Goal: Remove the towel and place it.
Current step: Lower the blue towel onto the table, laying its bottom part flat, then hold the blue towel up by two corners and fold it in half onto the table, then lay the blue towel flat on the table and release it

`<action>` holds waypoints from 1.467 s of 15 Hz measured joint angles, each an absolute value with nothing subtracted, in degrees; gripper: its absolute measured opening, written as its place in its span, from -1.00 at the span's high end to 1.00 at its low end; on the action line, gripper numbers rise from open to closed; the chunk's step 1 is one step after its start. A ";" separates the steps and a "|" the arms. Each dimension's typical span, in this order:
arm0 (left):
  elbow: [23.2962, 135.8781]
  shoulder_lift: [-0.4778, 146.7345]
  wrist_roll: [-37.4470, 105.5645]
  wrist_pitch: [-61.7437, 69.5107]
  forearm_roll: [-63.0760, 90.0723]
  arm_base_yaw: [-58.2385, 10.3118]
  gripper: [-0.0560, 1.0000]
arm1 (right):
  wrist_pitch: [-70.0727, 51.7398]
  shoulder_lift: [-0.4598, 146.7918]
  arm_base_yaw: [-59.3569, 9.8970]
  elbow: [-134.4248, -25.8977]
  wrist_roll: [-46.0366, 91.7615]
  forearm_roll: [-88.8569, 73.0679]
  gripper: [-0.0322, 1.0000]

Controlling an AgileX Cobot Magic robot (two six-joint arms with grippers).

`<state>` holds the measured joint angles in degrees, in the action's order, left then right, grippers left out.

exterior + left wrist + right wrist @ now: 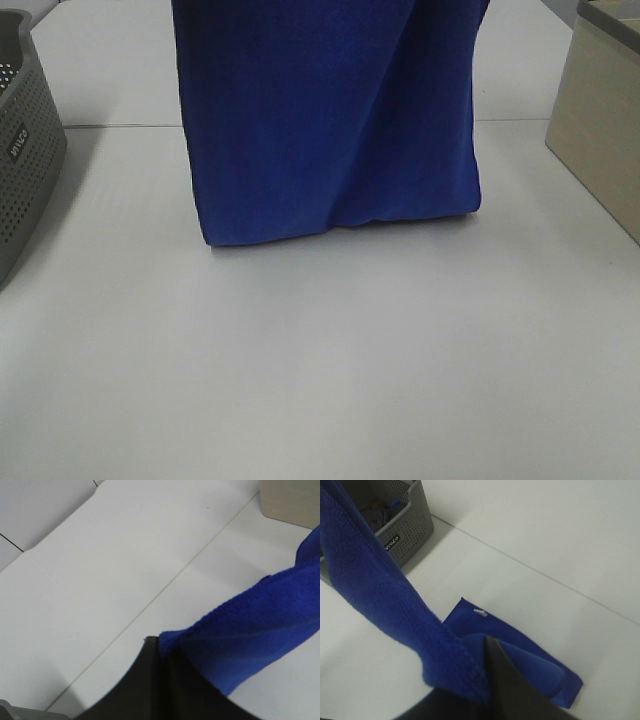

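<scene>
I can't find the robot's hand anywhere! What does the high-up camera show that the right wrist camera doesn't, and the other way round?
Only the high camera shows the beige box on the right, and the towel hanging like a wide sheet. Only the right wrist camera shows the right hand pinching the towel, and the little white tag on the corner lying on the table. Both show the blue towel, the grey basket and the white table.

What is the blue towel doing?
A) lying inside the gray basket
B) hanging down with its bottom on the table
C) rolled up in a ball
B: the towel hangs from above, and its bottom end lies folded on the table.
</scene>
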<state>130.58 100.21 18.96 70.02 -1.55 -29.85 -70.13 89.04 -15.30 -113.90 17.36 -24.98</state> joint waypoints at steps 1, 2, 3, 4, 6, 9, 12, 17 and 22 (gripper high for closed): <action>127.60 98.89 18.74 70.02 -0.52 -29.97 0.89 | -70.13 87.78 -15.30 -110.64 17.07 -25.04 0.90; 123.76 97.52 18.68 70.02 0.63 -29.97 0.89 | -70.13 86.52 -15.30 -106.91 16.96 -25.32 0.90; 120.21 95.97 18.62 70.02 1.95 -29.97 0.89 | -70.13 85.37 -15.30 -103.71 16.79 -25.44 0.90; 116.77 94.31 18.62 70.02 3.15 -29.97 0.89 | -70.13 83.82 -15.30 -100.21 15.99 -25.44 0.90; 109.72 90.81 18.51 70.02 6.02 -29.97 0.89 | -70.07 80.39 -15.30 -94.31 15.36 -25.44 0.90; 101.07 85.49 18.28 70.02 10.14 -29.97 0.89 | -70.02 75.69 -15.30 -87.49 13.69 -25.50 0.90; 90.18 80.16 18.22 69.90 15.41 -29.97 0.89 | -69.96 69.50 -15.30 -76.72 11.92 -25.78 0.90; 67.90 78.78 18.16 69.67 24.35 -30.02 0.89 | -69.79 64.34 -15.30 -55.92 9.97 -27.44 0.90; 54.95 78.72 19.77 69.50 31.63 -30.14 0.89 | -69.73 64.34 -15.36 -43.83 9.97 -28.93 0.90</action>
